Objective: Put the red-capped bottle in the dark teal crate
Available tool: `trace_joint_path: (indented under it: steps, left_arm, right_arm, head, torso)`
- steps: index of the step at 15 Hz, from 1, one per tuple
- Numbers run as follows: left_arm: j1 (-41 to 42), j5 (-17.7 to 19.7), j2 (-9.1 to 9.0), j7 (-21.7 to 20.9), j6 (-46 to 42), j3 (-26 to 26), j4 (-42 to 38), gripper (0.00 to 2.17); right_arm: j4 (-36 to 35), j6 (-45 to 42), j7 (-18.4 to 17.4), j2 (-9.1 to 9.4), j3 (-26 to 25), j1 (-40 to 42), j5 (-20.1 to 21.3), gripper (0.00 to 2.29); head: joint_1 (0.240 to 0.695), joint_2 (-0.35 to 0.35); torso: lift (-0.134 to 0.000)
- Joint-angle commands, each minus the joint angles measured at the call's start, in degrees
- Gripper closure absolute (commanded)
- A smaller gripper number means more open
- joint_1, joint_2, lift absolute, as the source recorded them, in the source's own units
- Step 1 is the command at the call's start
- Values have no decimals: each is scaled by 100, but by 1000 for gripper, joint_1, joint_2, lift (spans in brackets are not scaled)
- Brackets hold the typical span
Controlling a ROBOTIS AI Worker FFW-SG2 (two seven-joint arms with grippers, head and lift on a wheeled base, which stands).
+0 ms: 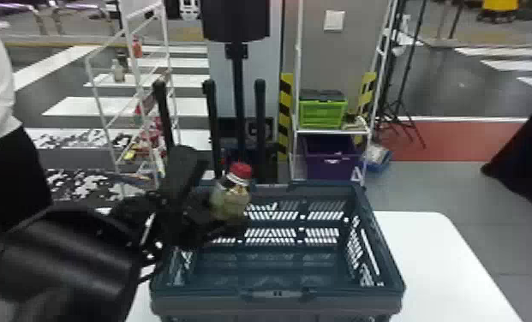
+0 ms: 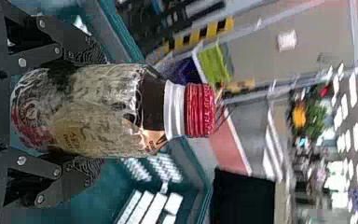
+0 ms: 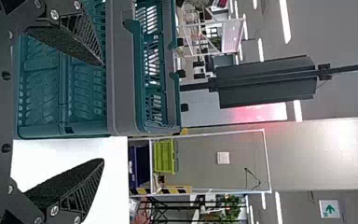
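Note:
My left gripper is over the back left part of the dark teal crate, closed around the red-capped bottle. The bottle leans slightly, cap upward, at about the height of the crate's back rim. In the left wrist view, the bottle sits between the two fingers of the left gripper, its red cap pointing away from the palm. My right gripper stands open in the right wrist view, nothing between its fingers, with the crate's outer wall beyond them.
A white table carries the crate and extends to its right. Behind stand a white rack with a green box and a purple bin, and a shelf at the left. A person stands at the left edge.

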Motion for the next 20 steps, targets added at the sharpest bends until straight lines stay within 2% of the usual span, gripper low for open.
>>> trace_joint_path:
  steps: [1,3,5,6,7,9,11,15,19,20]
  left_arm:
    - [-703,-149,-20,-483,18,-554,1026,2145]
    - [-1248,-246,-108,-1037,0,-967,1861,2145]
    - [-1661,-369,-292,-1450,0,-1318,2732,2145]
    - [-1854,-492,-433,-1573,-106,-1388,3215,2145]
    - [-1951,-888,-741,-1898,-316,-1301,3769,2145]
    - [-2302,-1037,-846,-1933,-598,-1687,4551,2145]
    - [-2531,-1134,-1048,-1995,-1107,-1854,5289,2145]
    - [-2689,-1793,-1409,-1898,-1705,-1960,6282,2145]
    - [-2698,-2039,-1415,-1837,-1775,-1969,6405,2081]
    - [-2689,-2039,-1415,-1793,-1775,-1969,6405,1848]
  right_arm:
    - [55,-100,0,4,-5,4,-5,154]
    - [108,-188,0,13,-5,13,-22,154]
    - [143,-258,0,13,-5,22,-40,154]
    - [152,-293,0,13,-5,22,-40,154]
    - [152,-311,0,13,-5,22,-40,154]
    - [160,-329,0,13,4,22,-49,154]
    - [204,-452,0,13,12,22,-57,154]
    - [222,-540,0,30,12,22,-66,154]
    - [231,-540,-8,48,21,4,-66,154]
    - [231,-540,0,48,21,-4,-66,154]
  head:
    - [499,0]
    - [499,0]
    - [499,0]
    - [499,0]
    - [499,0]
    - [499,0]
    - [499,0]
    - [499,0]
    - [499,0]
    - [499,0]
  torso:
    - [0]
    - [0]
    - [0]
    - [0]
    - [0]
    - [0]
    - [0]
    - [0]
    - [0]
    - [0]
